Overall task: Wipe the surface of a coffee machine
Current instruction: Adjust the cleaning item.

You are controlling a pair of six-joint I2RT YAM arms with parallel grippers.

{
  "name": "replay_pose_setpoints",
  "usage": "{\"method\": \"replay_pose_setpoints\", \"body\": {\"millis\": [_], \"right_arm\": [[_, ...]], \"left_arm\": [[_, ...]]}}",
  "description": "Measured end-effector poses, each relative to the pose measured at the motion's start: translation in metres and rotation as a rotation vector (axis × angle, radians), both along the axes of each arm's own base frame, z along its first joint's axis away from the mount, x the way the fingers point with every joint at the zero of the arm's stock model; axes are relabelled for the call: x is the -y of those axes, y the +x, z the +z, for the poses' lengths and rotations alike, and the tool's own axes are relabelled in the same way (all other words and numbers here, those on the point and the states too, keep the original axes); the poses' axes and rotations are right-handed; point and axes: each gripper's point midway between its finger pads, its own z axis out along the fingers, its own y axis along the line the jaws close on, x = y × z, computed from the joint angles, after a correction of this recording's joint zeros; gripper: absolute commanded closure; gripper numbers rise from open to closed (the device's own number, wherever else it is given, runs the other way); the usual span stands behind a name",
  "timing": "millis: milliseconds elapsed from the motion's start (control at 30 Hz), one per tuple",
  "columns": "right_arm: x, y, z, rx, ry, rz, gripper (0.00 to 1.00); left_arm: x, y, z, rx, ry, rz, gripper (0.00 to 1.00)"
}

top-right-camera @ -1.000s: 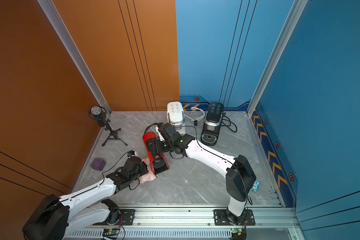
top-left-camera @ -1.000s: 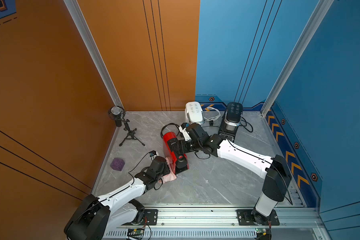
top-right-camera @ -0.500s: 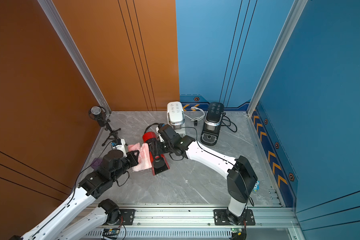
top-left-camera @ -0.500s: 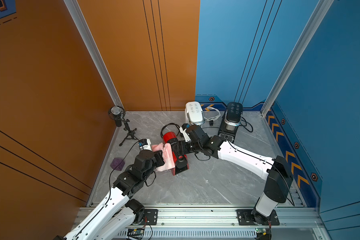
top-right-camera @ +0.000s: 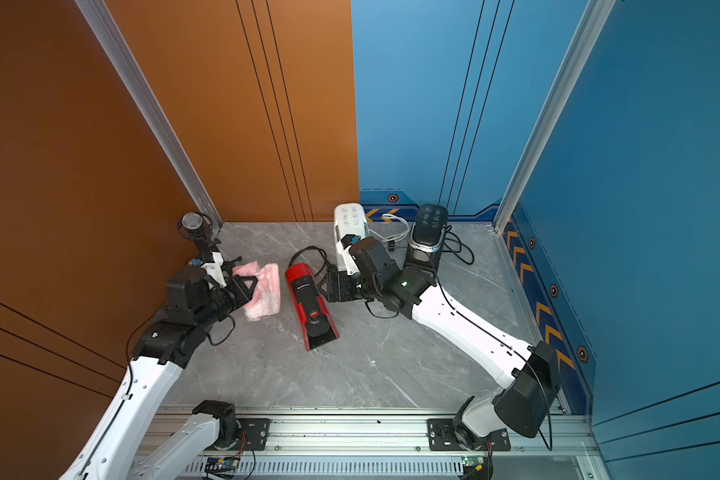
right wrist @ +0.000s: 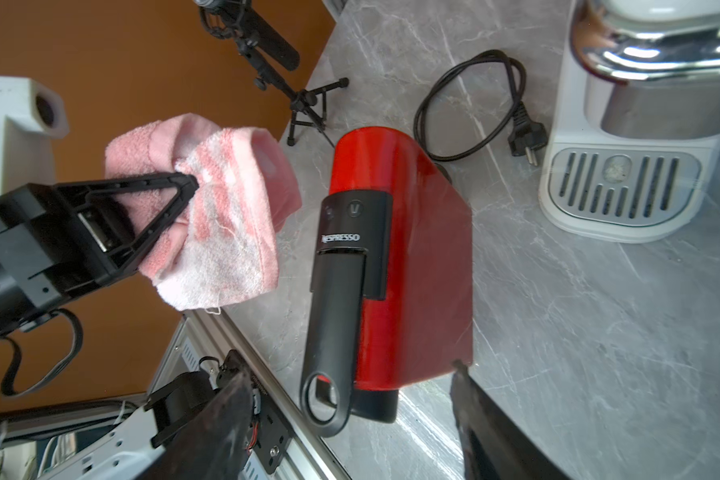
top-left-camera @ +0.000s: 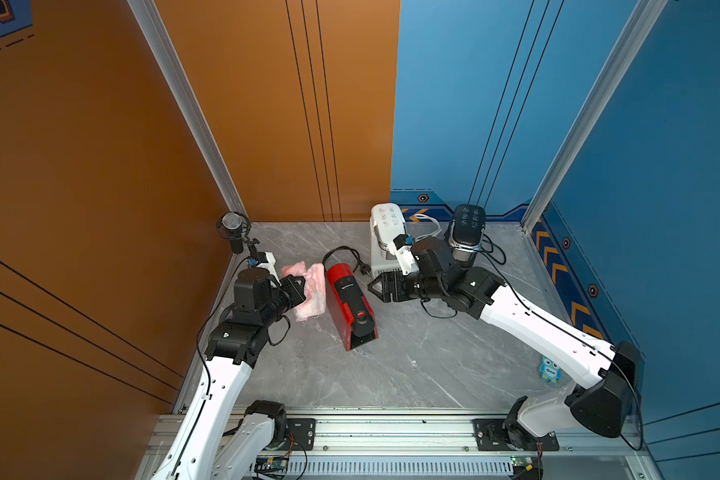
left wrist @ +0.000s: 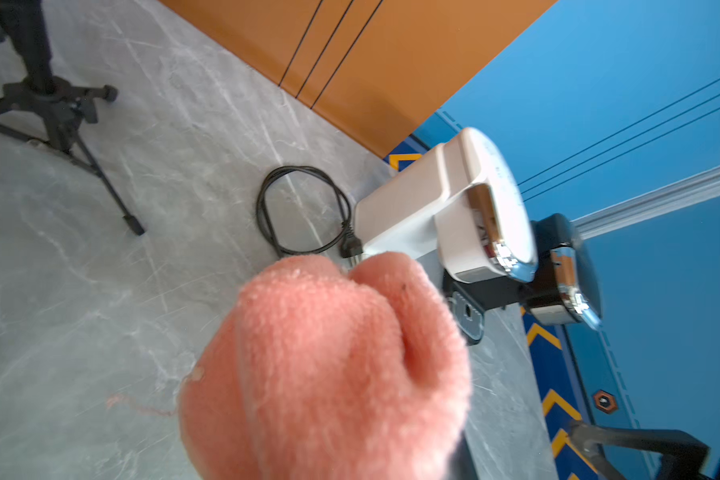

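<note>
— Top views first: where's the red Nespresso machine (top-left-camera: 352,305)?
— On the grey surface (top-left-camera: 412,365), between both arms. The left jaws pinch the pink cloth (top-left-camera: 308,291) just beside it; the right jaws gape wide, empty, near its other flank.
— Right wrist view?
— Machine ahead of the spread jaws, untouched.
— Count?
— Three coffee machines: the red, a white machine (top-left-camera: 385,220), a black machine (top-left-camera: 468,224). One cloth.
</note>
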Motion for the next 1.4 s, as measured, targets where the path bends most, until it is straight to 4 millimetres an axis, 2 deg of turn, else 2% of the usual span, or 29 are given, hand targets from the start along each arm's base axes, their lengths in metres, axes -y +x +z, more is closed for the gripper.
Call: {"method": "replay_pose_setpoints", "body": {"millis": [133,267,367,467,533,600,733,900,1067,1133,1333,1400], "right_arm": [[-0.027,-0.017,0.018,-0.012,0.098,0.124,0.20],[-0.054,-0.020,0.023,-0.039,0.196,0.214,0.09],[-0.067,-0.015,0.026,-0.050,0.259,0.247,0.07],[-0.074,-0.011,0.042,-0.047,0.355,0.267,0.07],[-0.075,-0.008,0.053,-0.031,0.405,0.275,0.07],[-0.076,-0.005,0.064,-0.013,0.444,0.278,0.09],[-0.080,-0.001,0.073,-0.002,0.493,0.288,0.21],[-0.095,0.003,0.066,-0.041,0.519,0.306,0.33],[-0.107,-0.007,0.064,-0.074,0.533,0.340,0.57],[-0.110,-0.008,0.064,-0.080,0.532,0.352,0.72],[-0.114,-0.005,0.063,-0.102,0.521,0.355,0.98],[-0.114,-0.006,0.060,-0.115,0.514,0.350,1.00]], "left_arm": [[0.021,-0.001,0.041,0.065,-0.101,-0.110,1.00],[0.042,-0.001,0.072,0.101,-0.224,-0.205,1.00],[0.053,-0.001,0.082,0.097,-0.313,-0.259,1.00],[0.062,0.001,0.088,0.098,-0.397,-0.299,1.00],[0.066,0.003,0.085,0.099,-0.456,-0.317,1.00],[0.069,0.005,0.074,0.067,-0.498,-0.320,1.00],[0.073,0.008,0.059,0.015,-0.549,-0.319,1.00],[0.075,0.005,0.070,0.041,-0.572,-0.331,1.00],[0.078,0.002,0.073,0.051,-0.580,-0.333,1.00],[0.077,0.002,0.076,0.077,-0.582,-0.321,1.00],[0.071,0.004,0.076,0.131,-0.570,-0.255,1.00],[0.071,0.004,0.073,0.136,-0.567,-0.242,0.98]]}}
